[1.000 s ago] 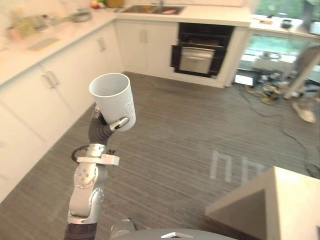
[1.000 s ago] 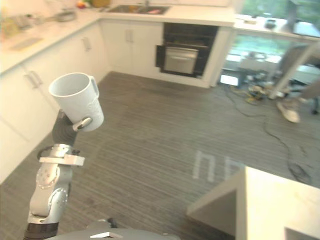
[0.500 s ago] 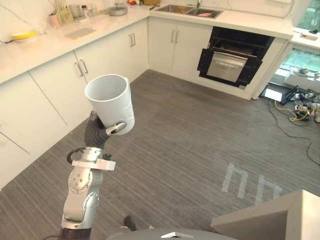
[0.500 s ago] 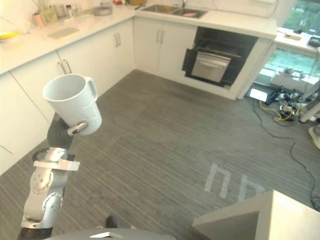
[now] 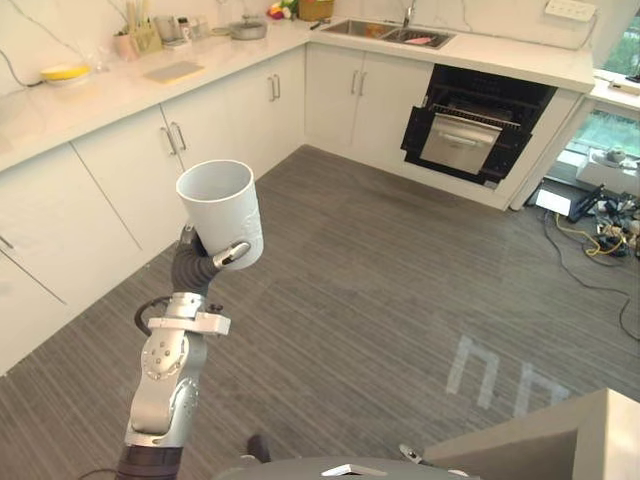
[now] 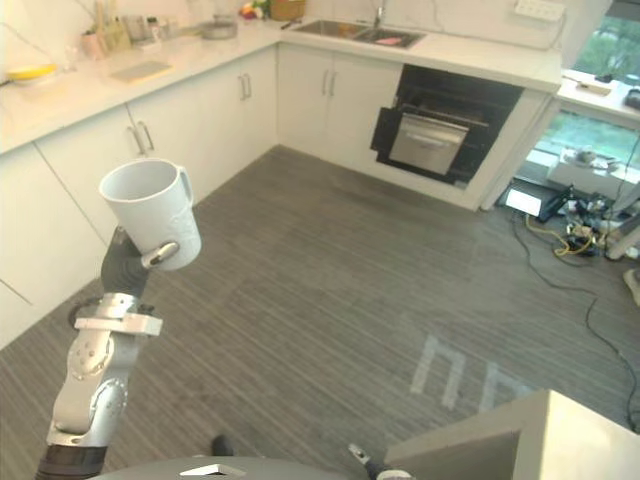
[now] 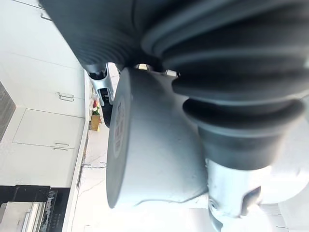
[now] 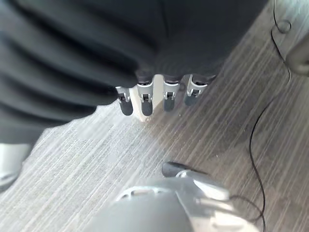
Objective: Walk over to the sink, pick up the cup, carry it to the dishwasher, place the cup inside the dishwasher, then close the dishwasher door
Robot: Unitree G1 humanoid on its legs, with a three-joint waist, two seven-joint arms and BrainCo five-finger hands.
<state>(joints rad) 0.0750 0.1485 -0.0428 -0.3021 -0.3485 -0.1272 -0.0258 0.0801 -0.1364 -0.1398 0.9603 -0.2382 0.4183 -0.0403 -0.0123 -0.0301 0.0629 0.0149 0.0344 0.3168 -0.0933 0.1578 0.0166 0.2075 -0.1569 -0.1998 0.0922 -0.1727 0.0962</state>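
Note:
A white cup (image 5: 222, 210) with a handle (image 6: 186, 188) is held upright, its mouth up, in front of me on the left, above the grey floor. My left hand (image 5: 232, 253) is shut on its lower part from below, thumb across the front. In the left wrist view the cup (image 7: 149, 159) lies right against the hand's dark cover. The dishwasher (image 5: 480, 125) stands open across the room at the back, its door (image 5: 455, 145) hanging out. The sink (image 5: 385, 32) is set in the counter just to its left. My right hand (image 8: 154, 96) hangs over the floor, fingers relaxed.
White cabinets (image 5: 120, 170) with a counter run along the left and the back. On that counter are a yellow bowl (image 5: 65, 72) and jars. A beige table corner (image 5: 560, 440) juts in at the lower right. Cables and boxes (image 5: 610, 215) lie right of the dishwasher.
The whole picture has shifted, so the camera moved: cabinets and dishwasher now sit differently in view. The cup stays in my left hand, held the same way.

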